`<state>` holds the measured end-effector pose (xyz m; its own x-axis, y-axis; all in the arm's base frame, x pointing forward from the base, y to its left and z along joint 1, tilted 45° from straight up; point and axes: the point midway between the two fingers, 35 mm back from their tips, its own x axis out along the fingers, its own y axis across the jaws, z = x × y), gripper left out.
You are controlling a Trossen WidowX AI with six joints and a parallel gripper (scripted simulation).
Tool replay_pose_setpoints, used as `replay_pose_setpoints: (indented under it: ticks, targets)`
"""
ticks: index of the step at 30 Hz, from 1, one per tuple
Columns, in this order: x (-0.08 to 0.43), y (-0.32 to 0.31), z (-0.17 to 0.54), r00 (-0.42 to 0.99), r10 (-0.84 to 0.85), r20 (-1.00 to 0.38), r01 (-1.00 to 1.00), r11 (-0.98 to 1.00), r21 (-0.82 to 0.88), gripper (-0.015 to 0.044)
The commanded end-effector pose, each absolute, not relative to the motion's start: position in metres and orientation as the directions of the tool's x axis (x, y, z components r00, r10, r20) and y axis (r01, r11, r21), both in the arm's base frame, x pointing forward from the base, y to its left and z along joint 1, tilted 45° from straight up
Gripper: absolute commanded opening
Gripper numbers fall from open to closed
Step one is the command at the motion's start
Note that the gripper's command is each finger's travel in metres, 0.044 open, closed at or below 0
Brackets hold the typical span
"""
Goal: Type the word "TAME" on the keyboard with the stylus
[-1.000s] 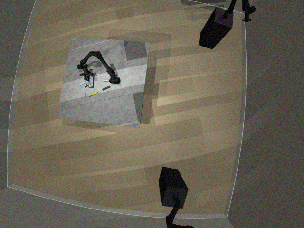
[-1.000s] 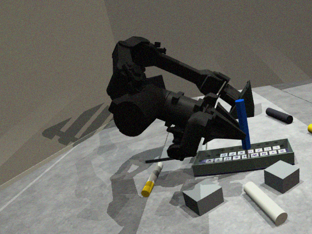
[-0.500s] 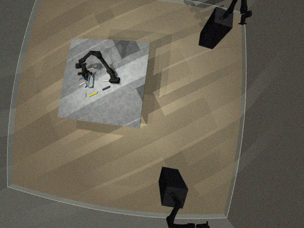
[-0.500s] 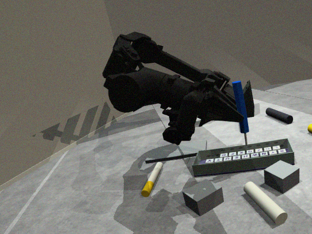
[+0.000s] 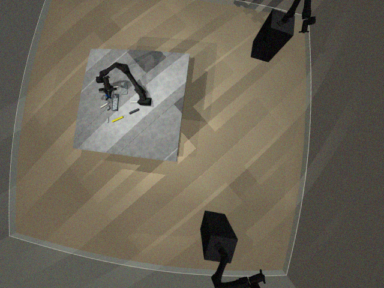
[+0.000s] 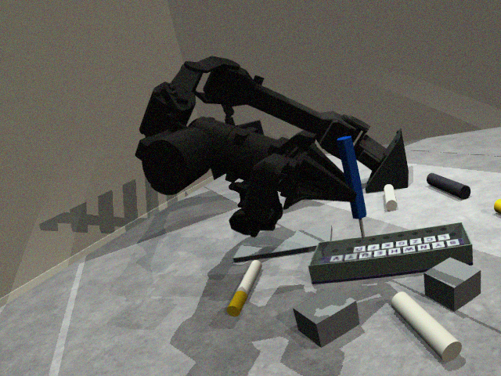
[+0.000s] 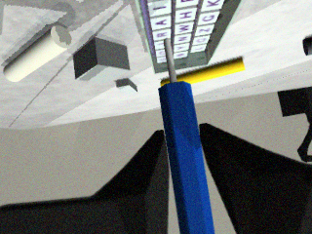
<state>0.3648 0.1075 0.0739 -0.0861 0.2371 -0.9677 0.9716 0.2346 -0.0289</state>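
Note:
My gripper (image 5: 107, 95) (image 6: 355, 197) (image 7: 181, 135) is shut on the blue stylus (image 6: 351, 174) (image 7: 182, 156) and holds it nearly upright, leaning slightly, with its thin grey tip down. The keyboard (image 5: 115, 102) (image 6: 364, 269) lies under the tip; it is a dark green tray with rows of white lettered keys. In the wrist view the tip overlaps the left row, just beyond the R. In the exterior view it ends against the far side of the lettered rows. Whether it touches a key cannot be told. The T and M keys cannot be made out in the wrist view.
Grey blocks (image 6: 326, 317) (image 6: 452, 283) and a white cylinder (image 6: 424, 325) (image 7: 36, 55) lie beside the keyboard. A white-yellow cylinder (image 6: 243, 287) lies beyond one end, a yellow bar (image 5: 117, 119) (image 7: 214, 72) beyond the other. A black cylinder (image 5: 134, 111) (image 6: 448, 186) lies near the arm's base.

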Motion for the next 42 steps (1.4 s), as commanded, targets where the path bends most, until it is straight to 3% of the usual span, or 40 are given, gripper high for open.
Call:
replay_pose_setpoints:
  ticks: [1, 17, 20, 21, 42]
  targets:
    - [0.369, 0.091, 0.095, -0.076, 0.237, -0.968, 0.972, 0.235, -0.019, 0.0]
    - [0.372, 0.071, 0.087, -0.076, 0.237, -0.969, 0.972, 0.234, -0.019, 0.0]
    - [0.373, 0.069, 0.086, -0.075, 0.236, -0.969, 0.972, 0.234, -0.019, 0.0079]
    - [0.373, 0.069, 0.085, -0.075, 0.236, -0.969, 0.972, 0.234, -0.019, 0.0081]
    - [0.374, 0.062, 0.079, -0.075, 0.236, -0.969, 0.972, 0.234, -0.019, 0.0081]
